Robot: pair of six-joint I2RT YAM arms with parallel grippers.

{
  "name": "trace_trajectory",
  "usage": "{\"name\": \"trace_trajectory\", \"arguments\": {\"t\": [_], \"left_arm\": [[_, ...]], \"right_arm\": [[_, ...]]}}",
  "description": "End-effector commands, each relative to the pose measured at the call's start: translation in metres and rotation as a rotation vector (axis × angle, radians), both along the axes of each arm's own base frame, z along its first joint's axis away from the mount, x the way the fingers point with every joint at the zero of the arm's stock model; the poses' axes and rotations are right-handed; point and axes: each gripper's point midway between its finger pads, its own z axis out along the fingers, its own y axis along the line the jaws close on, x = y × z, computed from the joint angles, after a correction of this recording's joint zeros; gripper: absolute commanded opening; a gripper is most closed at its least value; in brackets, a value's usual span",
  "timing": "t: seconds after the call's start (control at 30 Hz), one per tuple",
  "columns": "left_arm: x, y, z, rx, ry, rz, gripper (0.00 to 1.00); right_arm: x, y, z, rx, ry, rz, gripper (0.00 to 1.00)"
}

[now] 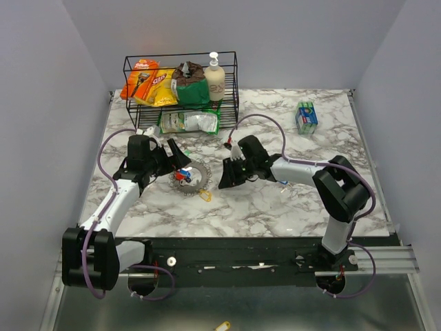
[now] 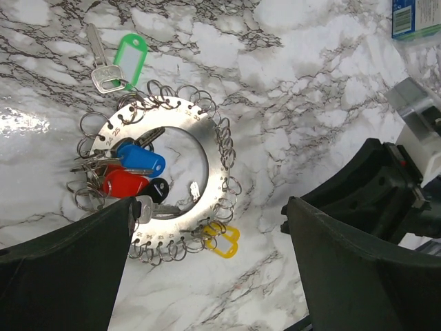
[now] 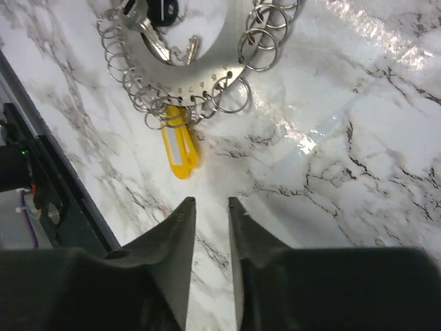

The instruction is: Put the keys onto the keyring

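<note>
The left gripper [image 2: 208, 207] loomed closest, its two dark fingers [image 2: 65, 272] spread wide with nothing between them, hanging just above the keyring [image 2: 176, 118]. This flat silvery ring, edged with small wire loops, lay on the marble table [image 1: 275, 207] between the two arms. A blue key [image 2: 141, 160], a red key [image 2: 125, 184] and a black key [image 2: 157, 187] lay bunched in its hole, while a green-tagged key [image 2: 129, 58] and a yellow tag [image 2: 222, 241] lay outside its rim. The right gripper [image 3: 211, 207], near the yellow tag, held nothing, its jaws only a slit apart. Open marble lay to the ring's right and toward the near edge. The black wire rack [image 1: 234, 83] at the back held snack bags [image 1: 155, 86] and a bottle [image 1: 214, 79]. A blue-green box [image 1: 306, 117] stood well apart.
</note>
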Motion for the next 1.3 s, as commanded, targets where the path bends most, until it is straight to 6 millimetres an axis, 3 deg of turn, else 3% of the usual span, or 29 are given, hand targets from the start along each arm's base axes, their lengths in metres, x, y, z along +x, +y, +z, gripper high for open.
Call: {"name": "trace_trajectory", "arguments": {"t": [0.0,0.13,0.5,0.6,0.9,1.27], "left_arm": [[-0.006,0.000,0.005,-0.018,-0.013,-0.004,0.99],[-0.010,0.002,0.002,-0.007,0.009,0.003,0.99],[-0.014,0.005,-0.008,-0.004,0.051,0.033,0.99],[-0.019,0.006,-0.015,-0.006,0.056,0.047,0.99],[-0.033,0.014,-0.022,0.003,0.048,0.096,0.99],[-0.035,0.010,-0.030,-0.020,0.071,0.079,0.98]], "right_arm": [[0.008,0.008,0.027,0.052,-0.079,0.035,0.45],[0.012,0.013,0.032,0.066,-0.100,0.052,0.70],[0.032,0.014,0.053,0.060,-0.229,0.042,0.89],[0.035,0.016,0.056,0.066,-0.223,0.029,0.89],[0.020,0.018,0.033,0.066,-0.134,0.073,0.87],[0.020,0.034,0.049,0.044,-0.240,0.146,0.87]]}}
